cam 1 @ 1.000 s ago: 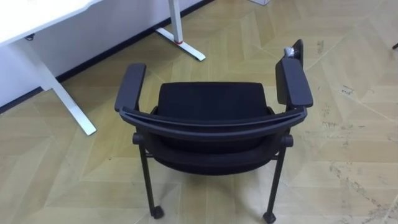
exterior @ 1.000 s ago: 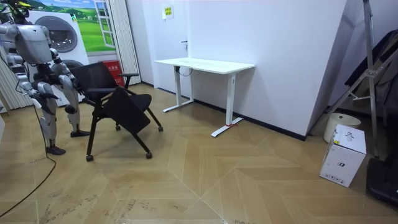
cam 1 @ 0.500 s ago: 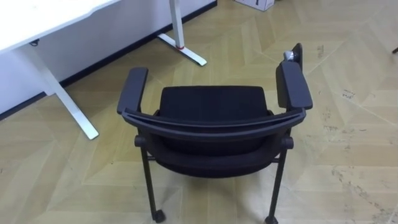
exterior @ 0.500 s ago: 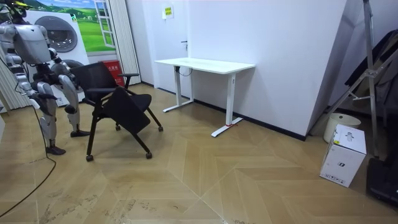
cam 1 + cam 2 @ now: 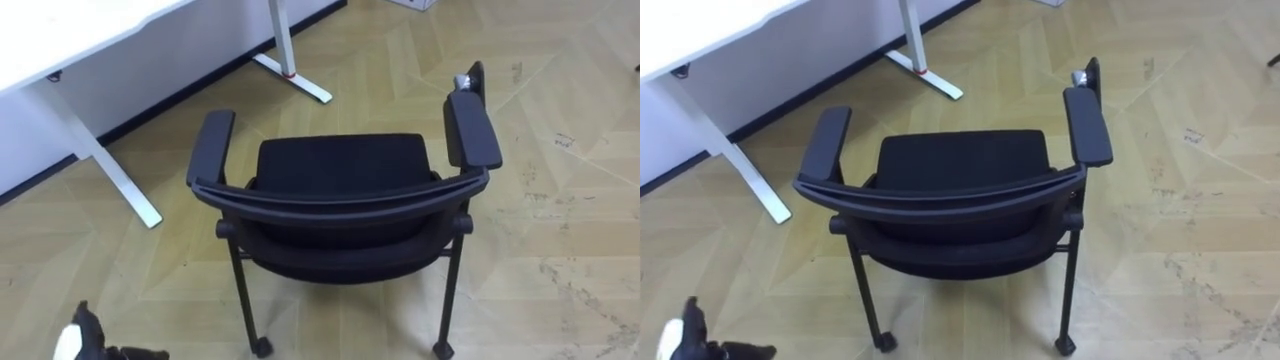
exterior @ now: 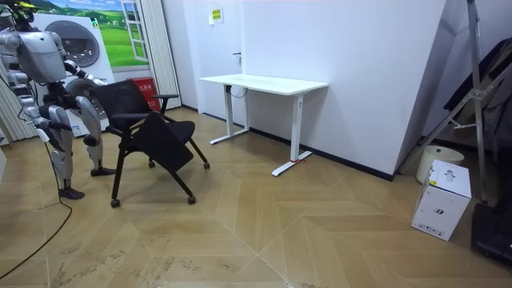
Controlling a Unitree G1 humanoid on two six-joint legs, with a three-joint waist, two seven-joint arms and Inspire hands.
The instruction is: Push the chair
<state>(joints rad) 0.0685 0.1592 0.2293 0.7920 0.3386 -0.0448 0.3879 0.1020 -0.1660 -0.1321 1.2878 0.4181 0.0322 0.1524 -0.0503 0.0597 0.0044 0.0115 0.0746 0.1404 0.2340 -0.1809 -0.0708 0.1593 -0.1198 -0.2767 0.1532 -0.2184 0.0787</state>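
Bright, even indoor light. The white table point(image 5: 60, 35) glares, nearly washed out; the chair point(image 5: 340, 165) throws a faint, soft shadow on the floor point(image 5: 560, 250).

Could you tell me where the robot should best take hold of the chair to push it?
Hold the chair by its backrest's top rail, probably from behind: that rail is the edge nearest the robot, spans the full width, and nothing blocks it.

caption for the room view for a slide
Humanoid robot stands just behind a black chair, with a white desk further on.
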